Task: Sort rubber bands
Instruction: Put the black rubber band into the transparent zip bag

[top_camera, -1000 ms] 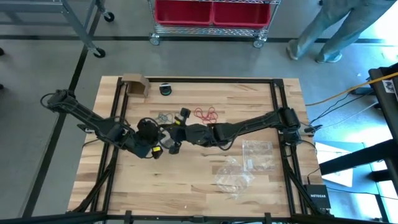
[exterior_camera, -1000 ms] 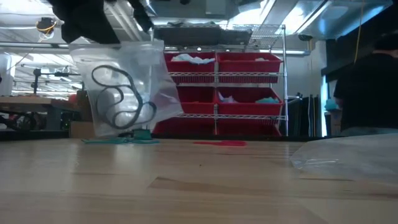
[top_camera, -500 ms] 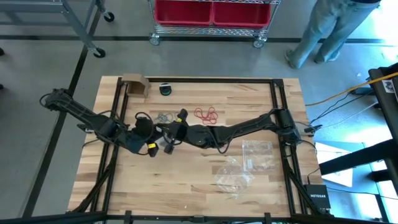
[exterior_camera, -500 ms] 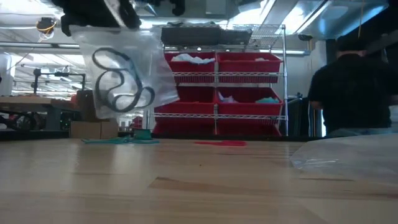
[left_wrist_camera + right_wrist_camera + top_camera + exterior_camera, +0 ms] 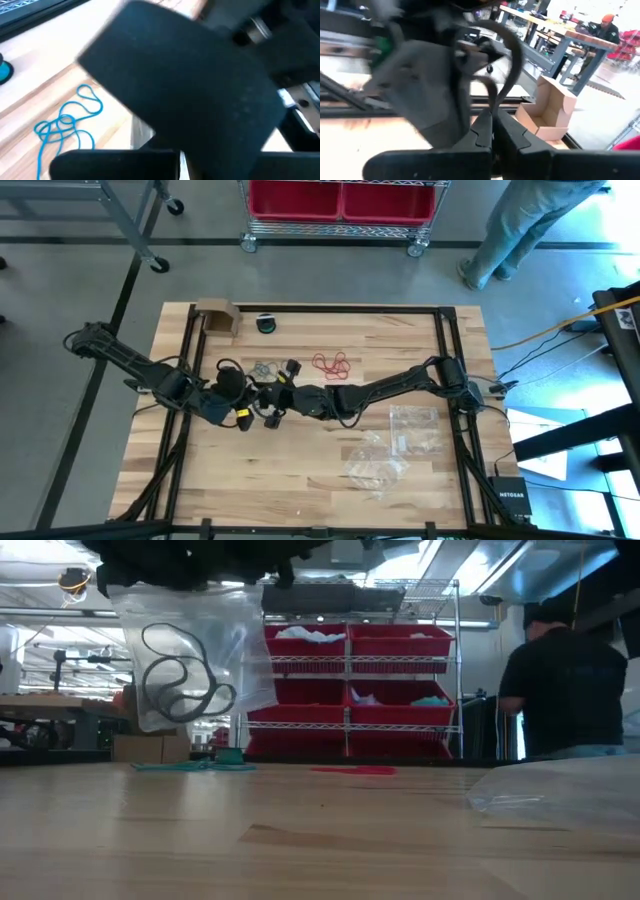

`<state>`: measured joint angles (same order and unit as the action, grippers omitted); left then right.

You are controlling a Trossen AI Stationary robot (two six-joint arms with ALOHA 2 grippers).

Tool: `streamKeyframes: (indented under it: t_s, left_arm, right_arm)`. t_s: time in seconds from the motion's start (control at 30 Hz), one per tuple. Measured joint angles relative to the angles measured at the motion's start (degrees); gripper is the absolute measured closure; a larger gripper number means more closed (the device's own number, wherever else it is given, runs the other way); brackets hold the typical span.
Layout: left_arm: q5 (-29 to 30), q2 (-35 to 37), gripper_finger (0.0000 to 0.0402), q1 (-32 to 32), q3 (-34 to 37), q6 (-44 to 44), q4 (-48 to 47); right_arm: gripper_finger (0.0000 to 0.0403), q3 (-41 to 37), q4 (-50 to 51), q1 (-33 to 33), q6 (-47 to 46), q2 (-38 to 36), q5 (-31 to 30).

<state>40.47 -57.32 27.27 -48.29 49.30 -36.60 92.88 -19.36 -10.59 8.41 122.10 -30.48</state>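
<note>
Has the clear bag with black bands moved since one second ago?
Yes. In the low view the clear bag has shifted up and slightly left, away from the red bins.

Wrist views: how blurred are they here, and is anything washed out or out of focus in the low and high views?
Left wrist view: a dark blurred mass fills most of it; only the teal rubber bands read clearly. Right wrist view: motion-smeared, though the cardboard box is recognisable. Low view: the clear bag with black rubber bands is fairly sharp, ceiling lights glare, and the near tabletop is soft. High view: washed out in patches at the right edge.
</note>
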Motion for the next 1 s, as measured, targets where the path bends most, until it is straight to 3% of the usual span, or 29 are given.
streamKeyframes:
  t_s: [0.6, 0.77, 1.0]
  left_arm:
    - [0.37, -0.02, 0.0402, -2.75, 0.0, 1.95, -3.24]
    - [0.39, -0.02, 0.0402, -2.72, 0.0, 1.95, -3.1]
    - [0.33, -0.11, 0.0402, -1.79, 0.26, 1.73, -3.17]
  right_arm:
    - [0.0397, 0.0, 8.1, -3.25, 0.5, -0.04, -3.45]
    - [0.0398, 0.0, 10.3, -1.61, -4.66, -0.04, -3.35]
    - [0.0397, 0.15, 10.39, -0.13, -17.46, -0.04, 2.65]
